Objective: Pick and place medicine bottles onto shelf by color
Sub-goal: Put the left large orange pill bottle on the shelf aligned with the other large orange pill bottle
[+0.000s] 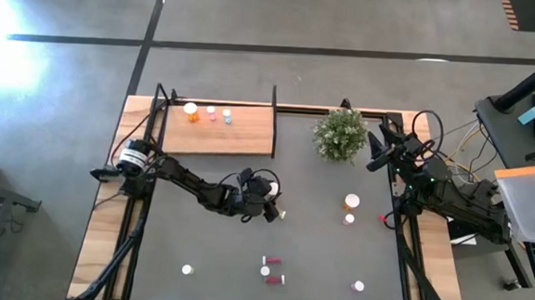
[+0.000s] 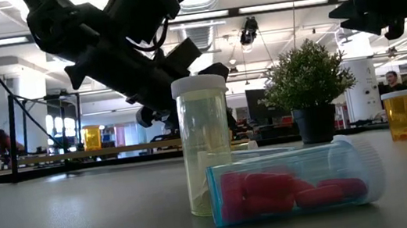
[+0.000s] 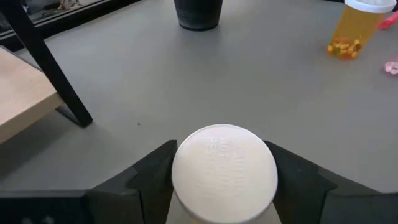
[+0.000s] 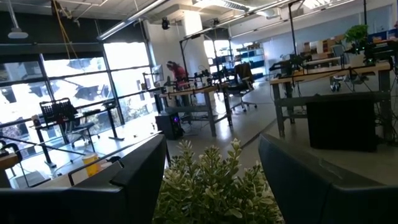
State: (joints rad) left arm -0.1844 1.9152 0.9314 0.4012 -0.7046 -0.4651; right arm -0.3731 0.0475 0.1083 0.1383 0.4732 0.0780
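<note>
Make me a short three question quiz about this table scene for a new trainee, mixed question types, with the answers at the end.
1. True or false: the left gripper has its fingers on either side of a white-capped bottle.
2. How many bottles already stand on the shelf?
3. Multiple choice: the right gripper is A) clamped on an orange bottle, B) open and raised beside the potted plant, C) resting on the shelf.

Key:
1. True; the left wrist view shows the cap between both fingers.
2. Three, in a row near one end.
3. B.
</note>
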